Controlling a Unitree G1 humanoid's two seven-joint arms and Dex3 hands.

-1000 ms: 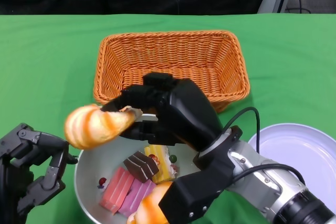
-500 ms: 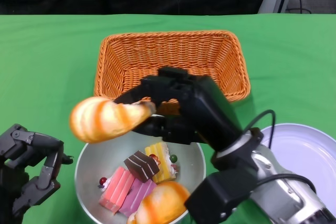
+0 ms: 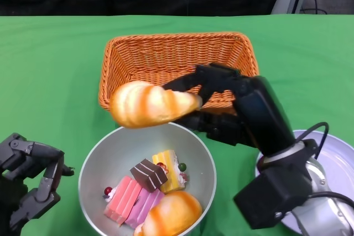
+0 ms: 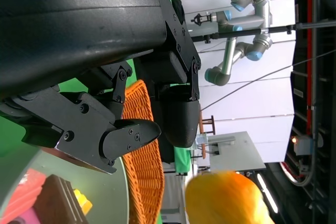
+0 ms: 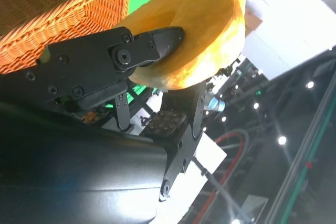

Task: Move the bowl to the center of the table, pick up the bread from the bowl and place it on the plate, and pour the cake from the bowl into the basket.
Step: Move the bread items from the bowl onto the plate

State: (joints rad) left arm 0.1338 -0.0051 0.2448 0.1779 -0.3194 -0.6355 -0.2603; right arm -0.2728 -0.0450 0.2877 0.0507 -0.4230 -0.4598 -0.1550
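My right hand point(image 3: 232, 109) holds a golden striped bread roll point(image 3: 150, 104) in the air, over the far rim of the silver bowl point(image 3: 99, 161) and the front edge of the wicker basket point(image 3: 177, 59). The right wrist view shows the bread roll point(image 5: 197, 35) pinched between black fingers point(image 5: 131, 51). Inside the bowl lie a second bread roll point(image 3: 171, 213), a chocolate cake slice point(image 3: 148, 174), a yellow cake point(image 3: 168, 167) and pink cake pieces point(image 3: 128, 200). The white plate point(image 3: 337, 158) sits at the right, partly behind my right forearm. My left hand point(image 3: 27, 183) rests left of the bowl, fingers nearly shut, holding nothing.
The green cloth covers the whole table. The basket holds nothing visible. Bare cloth lies to the left and behind the basket. A dark backdrop runs along the far table edge.
My right hand has carried the bread roll up and to the right, from the bowl's left rim to above its far rim. The left hand has barely moved.
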